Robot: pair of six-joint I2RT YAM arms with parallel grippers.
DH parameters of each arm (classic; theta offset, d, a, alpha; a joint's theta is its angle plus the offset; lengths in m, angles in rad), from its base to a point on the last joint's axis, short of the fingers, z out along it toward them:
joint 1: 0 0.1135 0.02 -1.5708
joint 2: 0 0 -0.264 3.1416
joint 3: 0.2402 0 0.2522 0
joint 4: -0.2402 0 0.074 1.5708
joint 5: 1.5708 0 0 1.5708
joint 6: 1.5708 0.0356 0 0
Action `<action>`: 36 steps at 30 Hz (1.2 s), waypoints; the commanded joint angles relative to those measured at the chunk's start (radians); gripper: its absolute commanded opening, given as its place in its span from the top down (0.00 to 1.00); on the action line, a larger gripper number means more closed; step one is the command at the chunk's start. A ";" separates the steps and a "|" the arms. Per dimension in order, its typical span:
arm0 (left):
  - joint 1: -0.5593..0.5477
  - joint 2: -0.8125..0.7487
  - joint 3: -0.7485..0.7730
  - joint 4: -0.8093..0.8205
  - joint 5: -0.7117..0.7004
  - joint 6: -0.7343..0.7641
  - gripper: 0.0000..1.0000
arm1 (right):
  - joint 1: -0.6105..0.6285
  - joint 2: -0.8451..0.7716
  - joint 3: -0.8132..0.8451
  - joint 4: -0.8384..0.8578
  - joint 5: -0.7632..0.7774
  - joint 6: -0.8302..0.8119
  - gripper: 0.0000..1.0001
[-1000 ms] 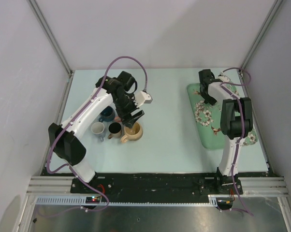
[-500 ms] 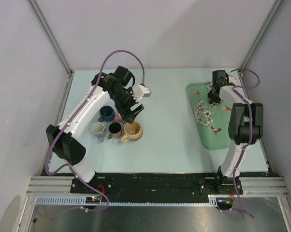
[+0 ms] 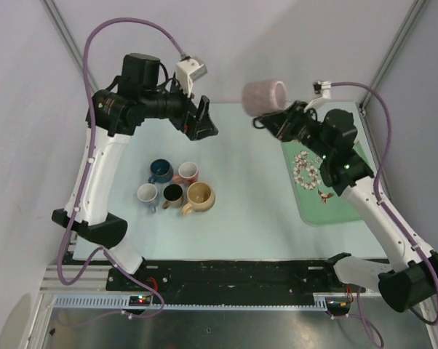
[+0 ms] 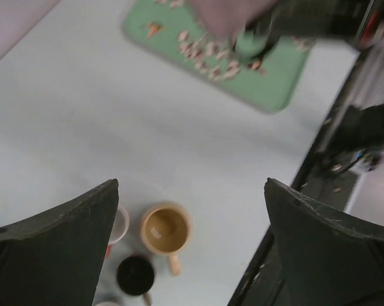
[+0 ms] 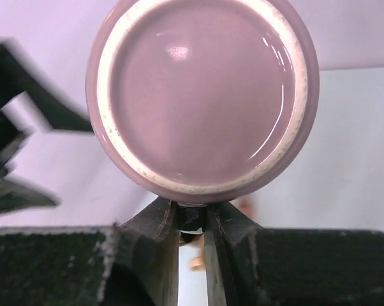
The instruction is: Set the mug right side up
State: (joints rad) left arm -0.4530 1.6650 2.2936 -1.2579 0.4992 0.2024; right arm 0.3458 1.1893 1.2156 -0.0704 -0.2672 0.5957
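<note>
Mug, upper centre: pale mauve glaze with a cream ring around the base. Table: pale mint. Tray, right: green with a white-and-orange floral pattern. Centre-left group: dark blue cup, pink cup, white cup, black cup, tan cup.

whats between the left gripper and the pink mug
Nothing. In the top view, only bare table shows between the left gripper and the pink mug in the right gripper.

Mug now aloft in right gripper
</note>
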 commanded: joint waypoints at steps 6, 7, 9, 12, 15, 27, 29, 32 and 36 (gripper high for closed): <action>0.005 -0.045 0.087 0.240 0.228 -0.357 0.01 | 0.273 0.007 -0.029 0.601 -0.149 0.255 1.00; 0.006 -0.049 0.089 0.248 0.227 -0.363 0.03 | 0.284 0.016 -0.029 0.628 -0.152 0.275 1.00; 0.006 -0.055 0.092 0.262 0.246 -0.375 0.11 | 0.300 0.039 -0.029 0.679 -0.162 0.327 1.00; 0.007 -0.061 0.084 0.284 0.304 -0.400 0.33 | 0.323 0.083 -0.025 0.720 -0.175 0.368 1.00; 0.006 -0.065 0.057 0.304 0.370 -0.435 0.58 | 0.346 0.130 -0.019 0.744 -0.198 0.400 1.00; -0.028 -0.074 -0.226 0.321 -0.051 -0.183 1.00 | 0.304 0.038 -0.019 -0.059 0.128 0.130 0.11; -0.080 -0.040 -0.271 0.321 -0.181 -0.089 1.00 | 0.260 0.004 -0.026 -0.283 0.321 0.146 0.03; -0.183 0.015 -0.353 0.320 -0.335 0.059 1.00 | 0.162 -0.055 -0.113 -0.442 0.509 0.124 0.01; -0.292 0.093 -0.458 0.319 -0.393 0.206 1.00 | -0.009 -0.144 -0.262 -0.472 0.529 0.094 0.01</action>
State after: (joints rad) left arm -0.6430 1.7222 1.8927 -0.9863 0.2401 0.1837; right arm 0.4606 1.1221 1.0500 -0.3508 0.0963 0.7475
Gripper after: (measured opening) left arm 0.124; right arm 0.991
